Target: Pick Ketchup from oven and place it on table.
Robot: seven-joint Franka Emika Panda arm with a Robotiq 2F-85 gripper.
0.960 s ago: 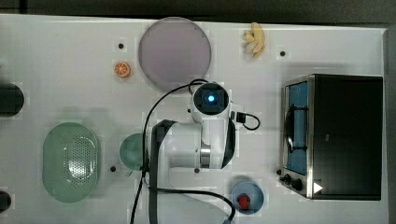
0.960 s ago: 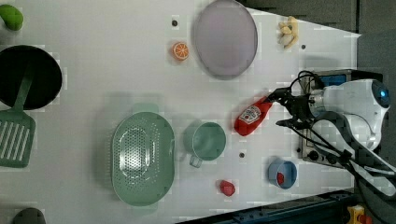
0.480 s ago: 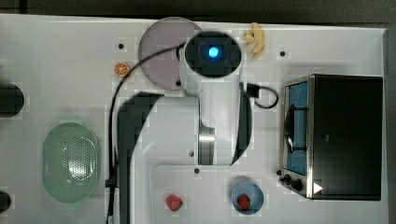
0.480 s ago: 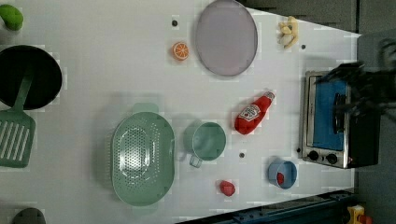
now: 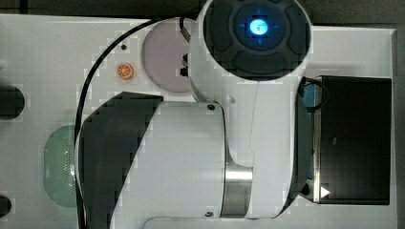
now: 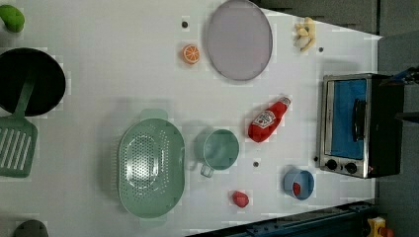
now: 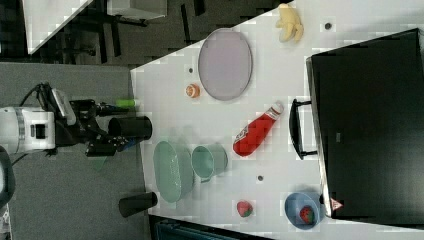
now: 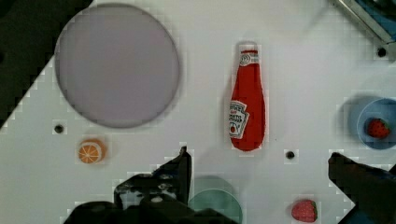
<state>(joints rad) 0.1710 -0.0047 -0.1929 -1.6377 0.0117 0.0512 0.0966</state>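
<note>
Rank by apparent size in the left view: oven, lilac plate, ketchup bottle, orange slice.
1. oven
2. lilac plate, nearly as big, so the top two are close
3. ketchup bottle
4. orange slice

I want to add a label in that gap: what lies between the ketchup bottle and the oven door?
Only bare table. In the left view, the ketchup lies on its side, clear of the oven; nothing sits between them.

Bright, even light, soft shadows on the table (image 6: pixel 123 74); all views blocky and slightly blurred.
</note>
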